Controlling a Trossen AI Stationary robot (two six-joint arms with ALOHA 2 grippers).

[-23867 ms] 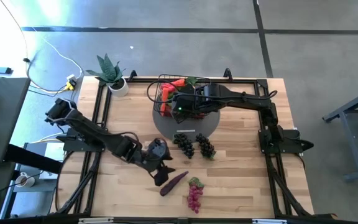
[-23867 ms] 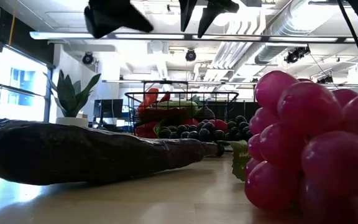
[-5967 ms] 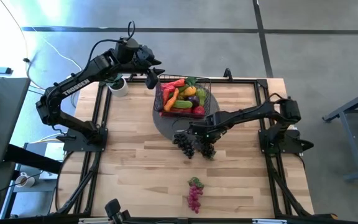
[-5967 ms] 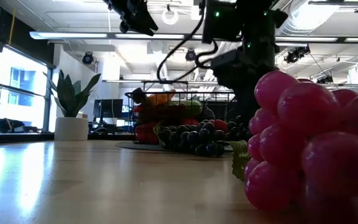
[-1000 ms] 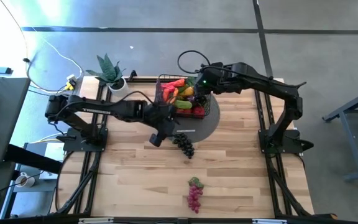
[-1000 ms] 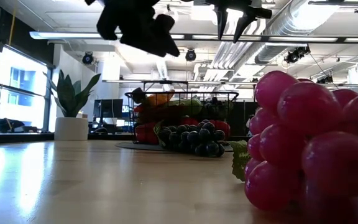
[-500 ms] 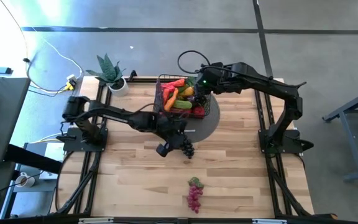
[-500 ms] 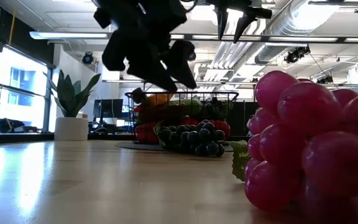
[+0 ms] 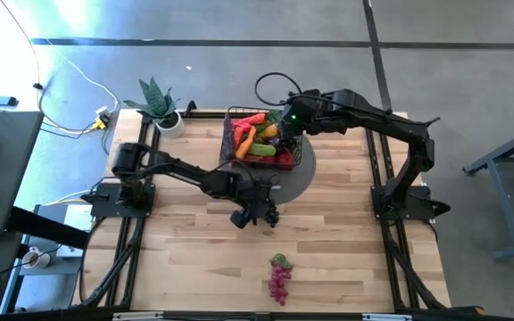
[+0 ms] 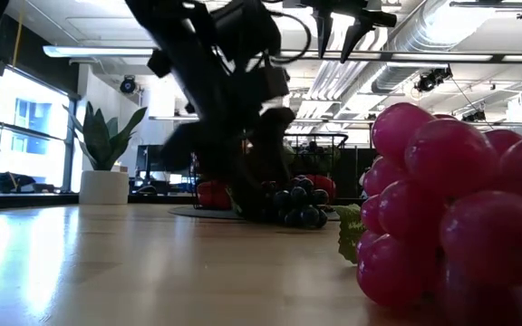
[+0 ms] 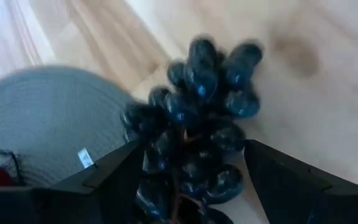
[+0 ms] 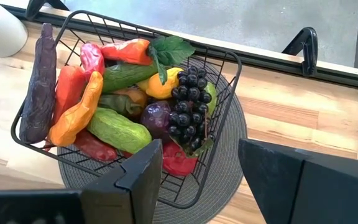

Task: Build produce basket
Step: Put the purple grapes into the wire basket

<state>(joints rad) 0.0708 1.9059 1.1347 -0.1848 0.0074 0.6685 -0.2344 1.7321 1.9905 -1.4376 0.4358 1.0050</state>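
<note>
The basket (image 12: 129, 99) is a black wire-mesh rectangle with open grid sides, standing on a flat grey woven round mat (image 12: 229, 149) at the far middle of the wooden table (image 9: 328, 250). It is heaped full: a long dark purple eggplant (image 12: 40, 81) leans along one wall, beside it lie a red pepper (image 12: 73, 84) and an orange pepper (image 12: 76, 115), then two green cucumbers (image 12: 114, 129), a yellow lemon (image 12: 160, 84), a purple round fruit (image 12: 156, 117) and a bunch of dark grapes (image 12: 188, 109) with a green leaf (image 12: 169, 50) above it. The right gripper (image 9: 286, 120) hovers over the basket, its jaws parted and nothing between them. A second bunch of dark blue-black grapes (image 11: 197, 124) lies on the bare wood just beside the mat's near edge, its berries glossy and tightly clustered. The left gripper (image 9: 255, 214) is down at this bunch, its two fingers (image 11: 117, 180) set on either side of the berries with the jaws spread; whether they touch the grapes cannot be told. A bunch of pink-red grapes (image 9: 279, 278) with a small green leaf lies well apart, near the front edge. A potted green spiky plant (image 9: 161, 105) stands at the far left corner.
</note>
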